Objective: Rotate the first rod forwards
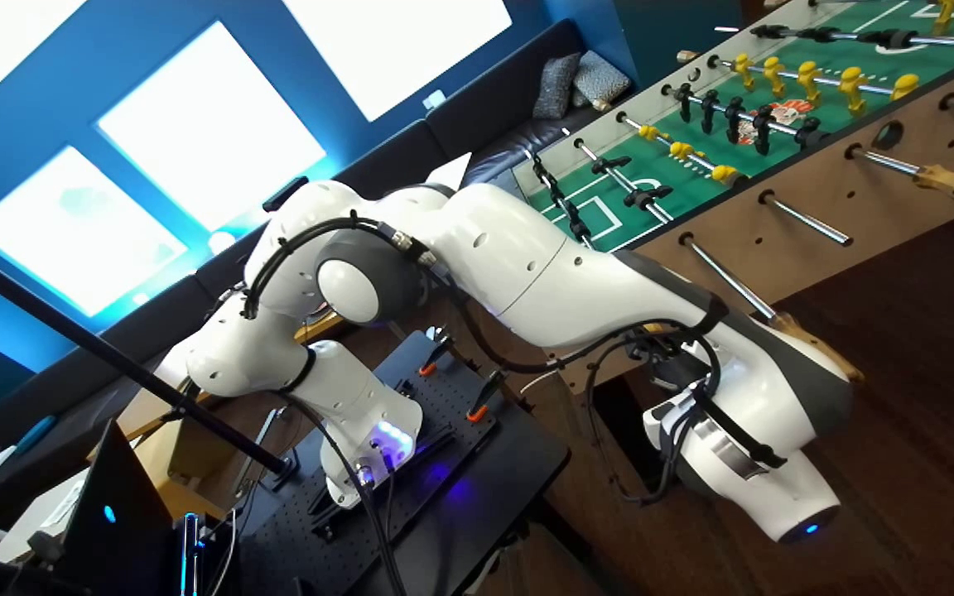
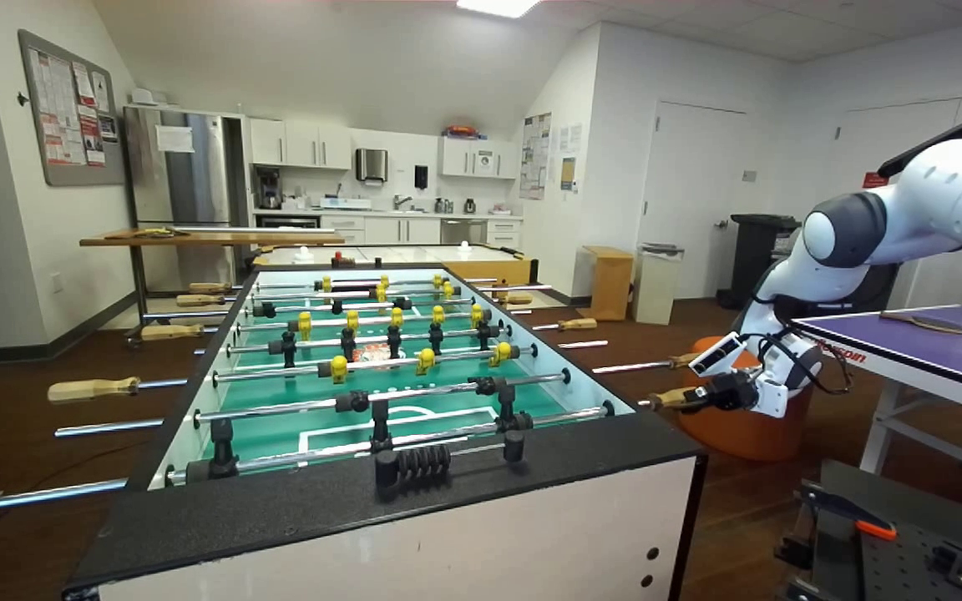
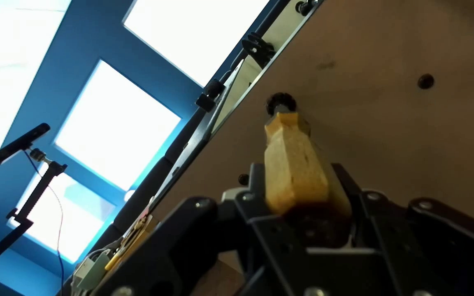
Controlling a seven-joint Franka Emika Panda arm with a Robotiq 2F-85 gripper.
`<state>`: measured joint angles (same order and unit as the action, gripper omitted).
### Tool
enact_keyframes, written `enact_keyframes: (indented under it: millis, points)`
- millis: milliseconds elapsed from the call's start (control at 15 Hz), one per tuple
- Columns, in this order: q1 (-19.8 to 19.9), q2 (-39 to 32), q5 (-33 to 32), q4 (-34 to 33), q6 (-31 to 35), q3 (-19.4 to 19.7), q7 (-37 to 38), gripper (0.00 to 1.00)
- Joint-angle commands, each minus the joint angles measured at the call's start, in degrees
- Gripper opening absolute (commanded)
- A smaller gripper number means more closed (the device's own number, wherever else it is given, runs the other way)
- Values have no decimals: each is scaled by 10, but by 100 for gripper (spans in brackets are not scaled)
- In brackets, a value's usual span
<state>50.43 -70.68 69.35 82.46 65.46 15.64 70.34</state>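
The foosball table has a green field and metal rods with black and yellow players. The first rod, nearest in an exterior view, carries black players; which way their feet point is hard to tell. Its wooden handle sticks out of the table's side. In the wrist view the pale faceted handle lies between the two fingers of my gripper, which look shut on it from both sides. The gripper also shows in an exterior view. In the other exterior view the arm hides most of it.
The second rod's handle sticks out close beside my forearm. The table's brown side wall is just ahead of the gripper. A purple ping-pong table and an orange round seat stand near the arm.
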Motion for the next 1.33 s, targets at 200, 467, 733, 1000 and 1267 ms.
enact_keyframes:
  millis: [200,467,733,1000,1267]
  points:
    - [5,1,7,3,-42,0,38,16]
    - [3,5,6,7,-39,2,35,66]
    - [0,18,3,23,-53,11,27,90]
    - [-16,48,2,59,-29,36,18,100]
    - [-33,83,-9,100,-12,63,9,100]
